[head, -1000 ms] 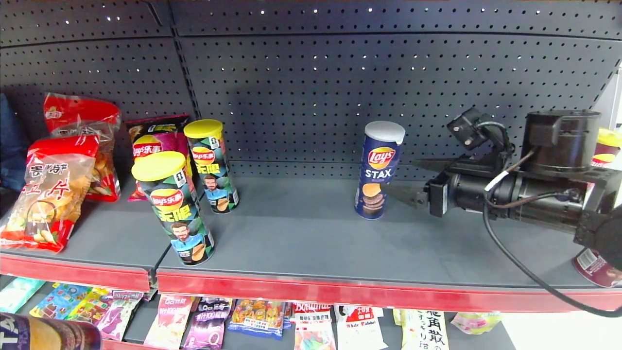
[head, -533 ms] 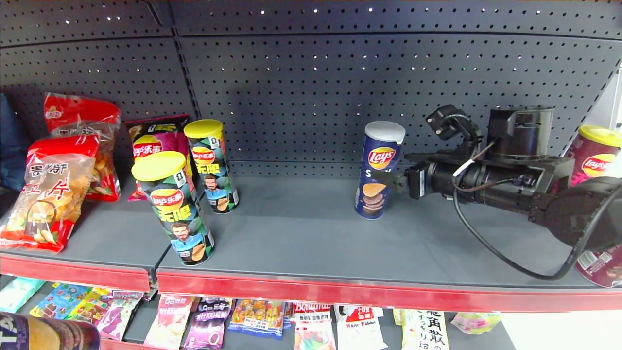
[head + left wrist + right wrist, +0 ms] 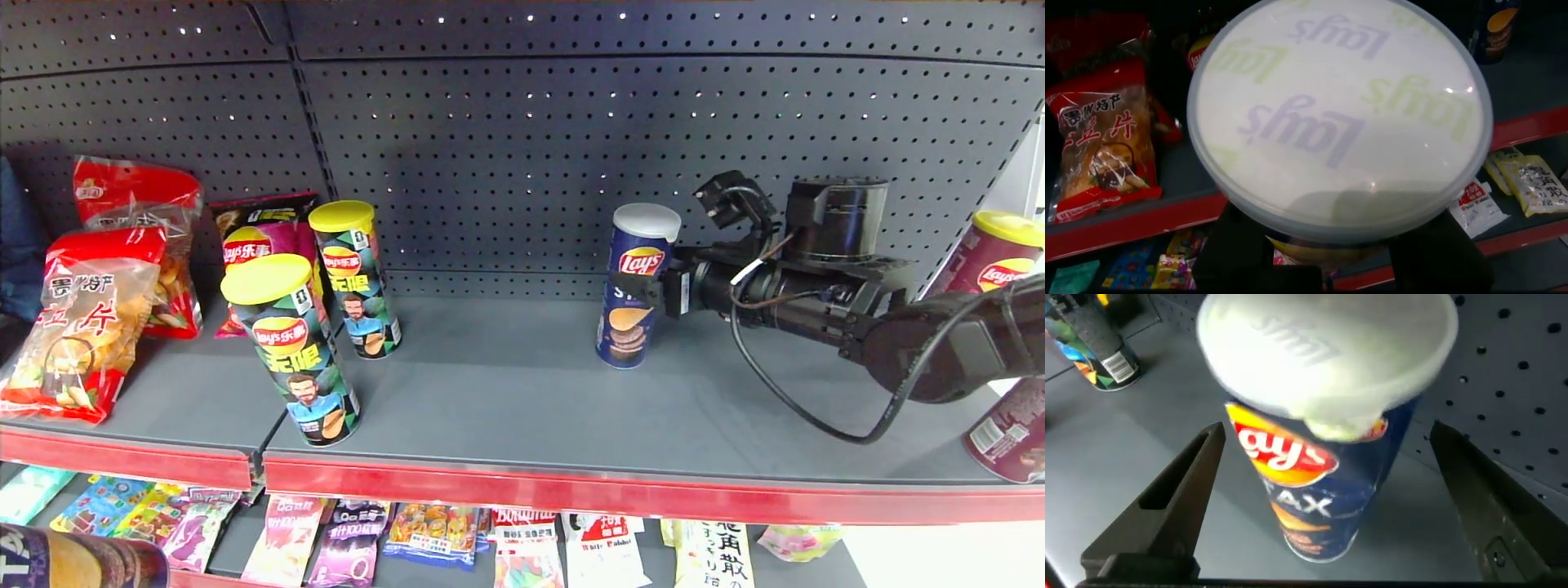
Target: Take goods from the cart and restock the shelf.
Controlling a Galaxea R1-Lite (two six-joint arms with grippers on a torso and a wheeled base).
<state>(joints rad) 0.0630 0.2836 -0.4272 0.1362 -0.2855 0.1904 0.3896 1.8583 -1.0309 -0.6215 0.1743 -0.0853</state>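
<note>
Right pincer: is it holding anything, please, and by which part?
Nothing: the right pincer stands open around the blue can, at mid-height, not touching it.

— The blue chip can?
— Upright, white lid on, midway along the grey shelf, toward its back.
— The other?
— A dark can, pale clear lid, tilted, below the shelf's left end.

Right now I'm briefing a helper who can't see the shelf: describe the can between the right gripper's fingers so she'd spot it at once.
On the grey shelf with the red front edge, look right of the middle. A tall blue can stands there alone, upright; its white lid sets it apart from the yellow-lidded cans on both sides.
</note>
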